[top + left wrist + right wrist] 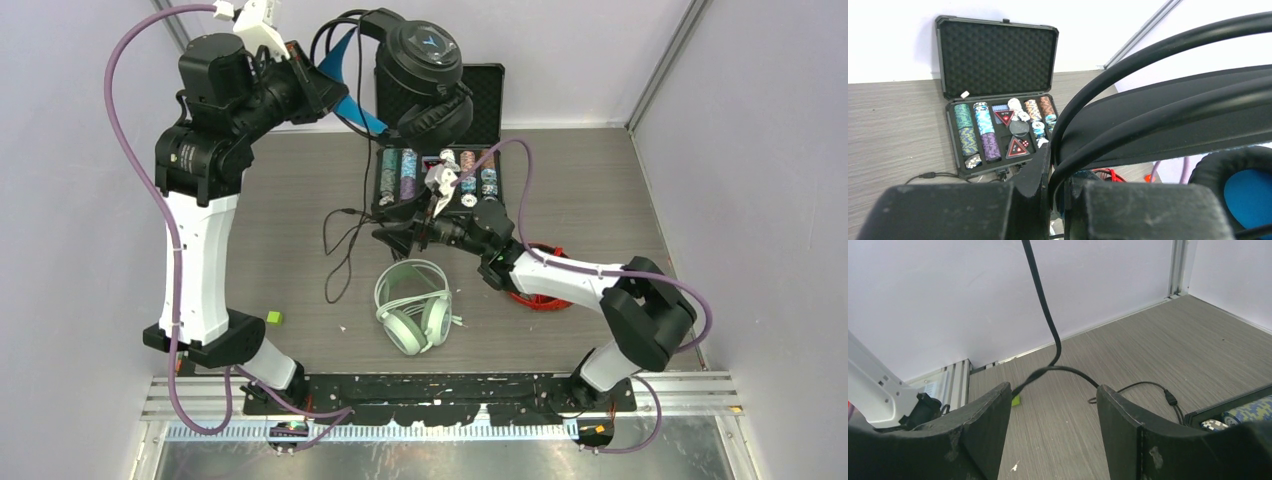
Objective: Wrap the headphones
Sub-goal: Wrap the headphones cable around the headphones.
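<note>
Overhead camera looks down; both close wrist cameras catch the chip case (998, 55).

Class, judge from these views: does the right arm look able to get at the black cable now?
Probably yes: the open right tool faces the black cable hanging ahead, with nothing visible between them.

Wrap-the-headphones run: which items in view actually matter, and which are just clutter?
Job:
- black headphones, held up in the shut left hand
- their black cable, hanging in front of the open right hand
- mint-green headphones
- red headphones, partly under the right arm

Lying about:
- open poker chip case
- small green block
</note>
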